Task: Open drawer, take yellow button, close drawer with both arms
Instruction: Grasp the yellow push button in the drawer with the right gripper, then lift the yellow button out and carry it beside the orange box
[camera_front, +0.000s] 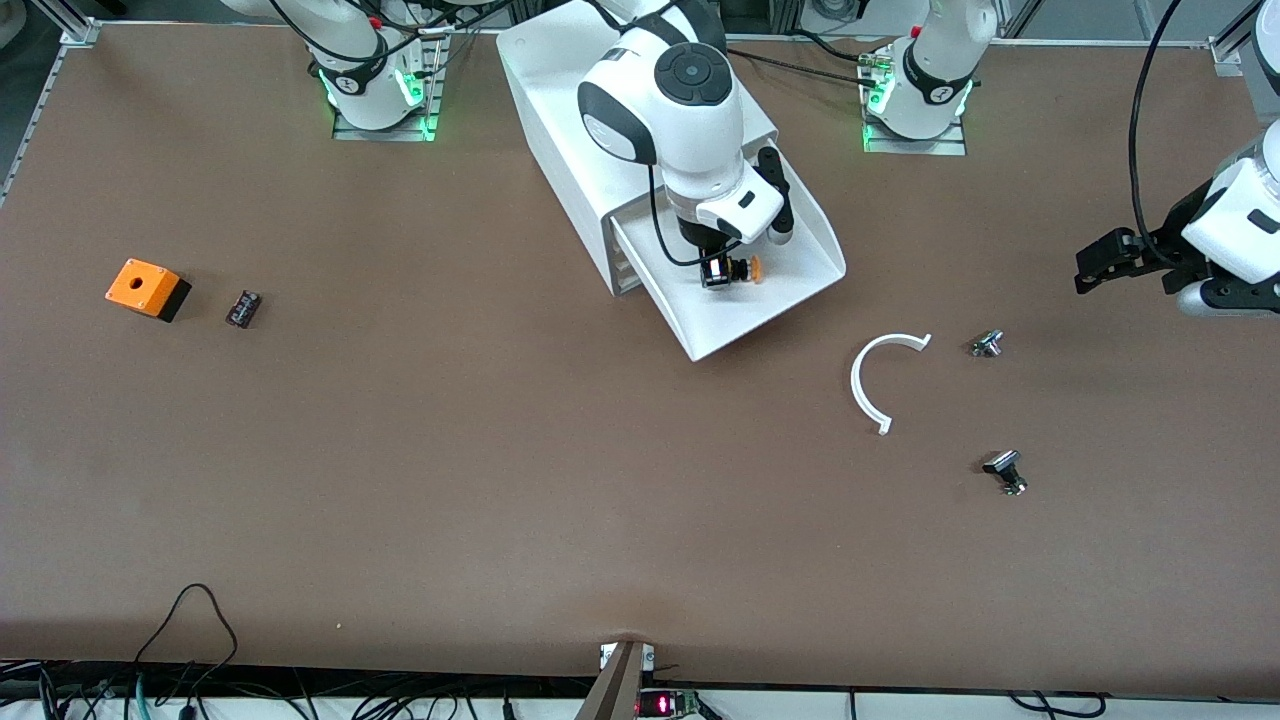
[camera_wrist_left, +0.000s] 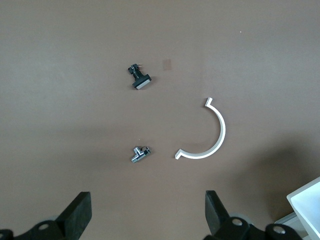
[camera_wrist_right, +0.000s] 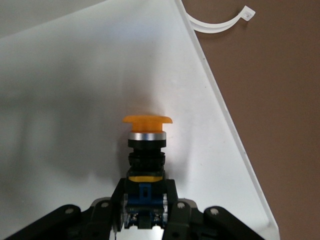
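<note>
The top drawer (camera_front: 790, 290) stands pulled out of the white cabinet (camera_front: 560, 130). My right gripper (camera_front: 718, 272) reaches down into it and is shut on the button (camera_front: 745, 269). In the right wrist view the fingers (camera_wrist_right: 172, 197) clamp the blue-and-black body of the button (camera_wrist_right: 147, 135), and its orange cap points toward the drawer's front lip over the white drawer floor (camera_wrist_right: 75, 100). I cannot tell whether the button touches the floor. My left gripper (camera_front: 1100, 265) is open and empty, up over the table at the left arm's end; its fingers (camera_wrist_left: 80, 212) are wide apart.
A white C-shaped ring (camera_front: 872, 385) lies near the drawer's front corner, with two small silver-black parts (camera_front: 987, 343) (camera_front: 1006, 470) beside it. An orange cube (camera_front: 145, 288) and a small dark part (camera_front: 243, 308) lie toward the right arm's end.
</note>
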